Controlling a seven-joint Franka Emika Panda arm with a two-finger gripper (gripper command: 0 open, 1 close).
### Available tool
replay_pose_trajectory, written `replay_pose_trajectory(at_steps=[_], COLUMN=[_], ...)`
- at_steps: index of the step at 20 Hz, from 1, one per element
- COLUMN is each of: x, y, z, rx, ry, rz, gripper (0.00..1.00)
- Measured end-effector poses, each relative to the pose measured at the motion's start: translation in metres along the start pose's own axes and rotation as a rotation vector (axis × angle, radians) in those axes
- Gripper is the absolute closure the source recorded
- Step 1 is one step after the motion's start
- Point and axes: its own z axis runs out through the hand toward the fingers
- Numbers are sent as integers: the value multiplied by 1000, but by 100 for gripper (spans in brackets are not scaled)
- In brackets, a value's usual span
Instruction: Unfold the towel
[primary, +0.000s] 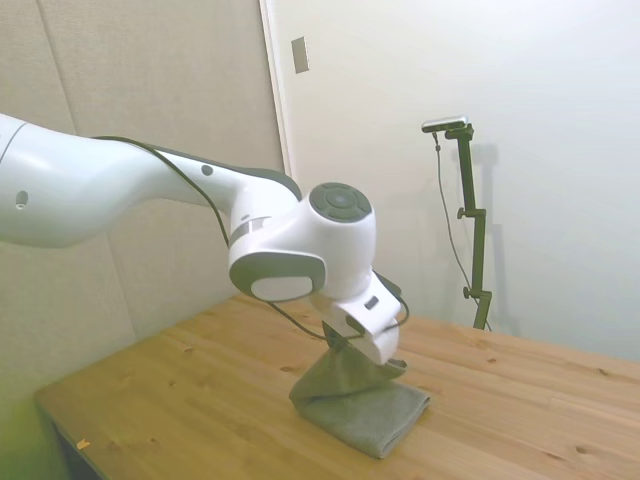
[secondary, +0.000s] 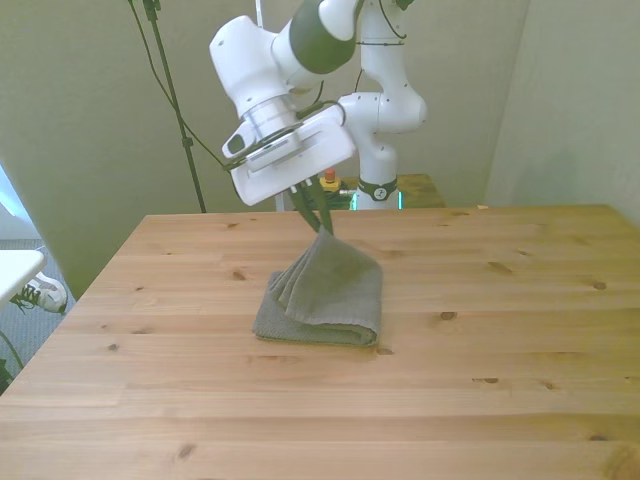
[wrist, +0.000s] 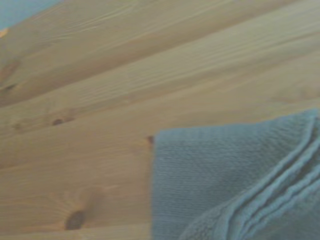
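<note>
Pincer (secondary: 322, 226) was clamped on the grey towel's (secondary: 328, 295) top-layer corner, held raised above the table (secondary: 150, 380); remaining folded layers lay flat.

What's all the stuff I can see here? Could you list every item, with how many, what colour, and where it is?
towel: one, grey, folded in layers near the middle of the table, one corner pulled up off the rest
table: one, light wood with knots, fills the lower part of the front view
shoe: one, white, on the floor past the table at the front view's left edge
arm: one, white with dark joints, reaches over the table above the towel
gripper: one, white body with dark fingers, shut on the towel's raised corner
</note>
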Motion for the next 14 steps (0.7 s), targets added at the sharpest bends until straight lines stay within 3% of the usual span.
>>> replay_pose_trajectory(at_steps=[5,8,9,14], x=[-56,-92,-102,-127], y=[-68,-92,-96,-91], z=[21,38,44,72], rx=[-32,-56,-70,-161], ry=[-17,-26,-34,-85], rz=[-119,-177,-197,-268], gripper=[100,100,0,0])
